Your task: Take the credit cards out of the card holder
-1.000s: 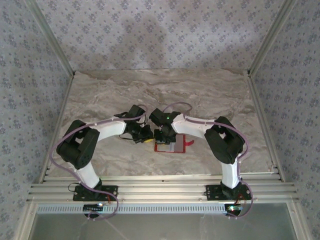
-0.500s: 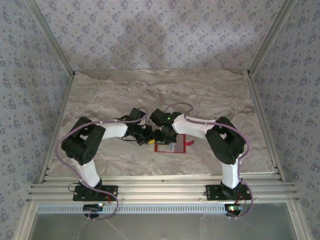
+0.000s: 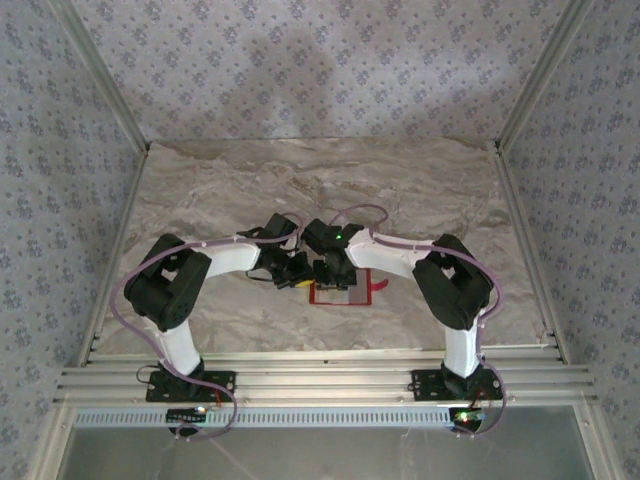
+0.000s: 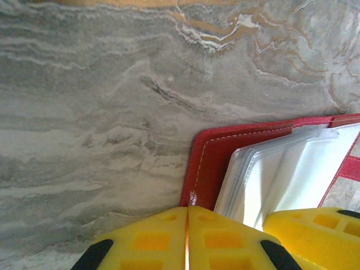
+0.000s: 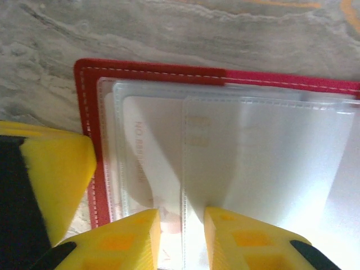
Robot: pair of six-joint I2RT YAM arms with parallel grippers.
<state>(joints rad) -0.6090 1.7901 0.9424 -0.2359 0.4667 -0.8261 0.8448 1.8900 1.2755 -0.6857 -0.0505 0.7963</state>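
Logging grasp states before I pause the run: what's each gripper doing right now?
Left gripper: closed, jaws pressed together at the card holder's corner.
Right gripper: open, jaws straddling the clear pocket's edge.

1 card holder (image 5: 90,112), 1 credit card (image 5: 152,146) visible inside, 2 grippers: left gripper (image 4: 187,216), right gripper (image 5: 181,219).
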